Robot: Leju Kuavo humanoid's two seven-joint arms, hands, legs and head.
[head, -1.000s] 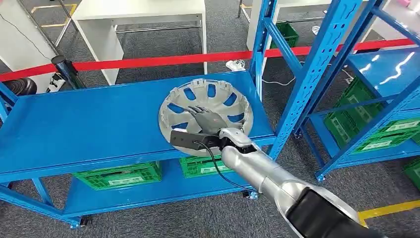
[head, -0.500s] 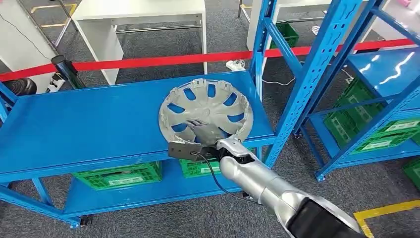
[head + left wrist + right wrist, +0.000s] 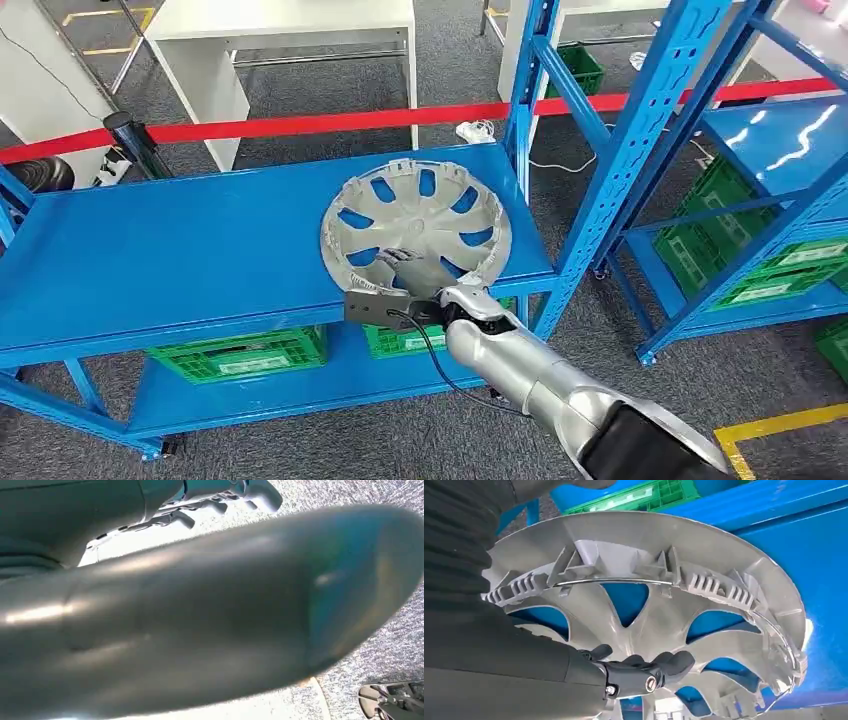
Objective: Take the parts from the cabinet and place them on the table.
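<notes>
Head view: right hand (image 3: 408,262) lies flat, fingers extended, on round silver-grey plastic wheel cover (image 3: 416,220), frame centre, on blue metal shelf (image 3: 180,250). Left hand's state cannot be told from its blurred wrist view.

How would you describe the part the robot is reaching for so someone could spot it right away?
Find the long blue shelf of the blue rack, in front of the red barrier tape. Near its right end lies a round silver hubcap, inner side up. It is the only grey spoked disc there, with the right robot hand on it.
</notes>
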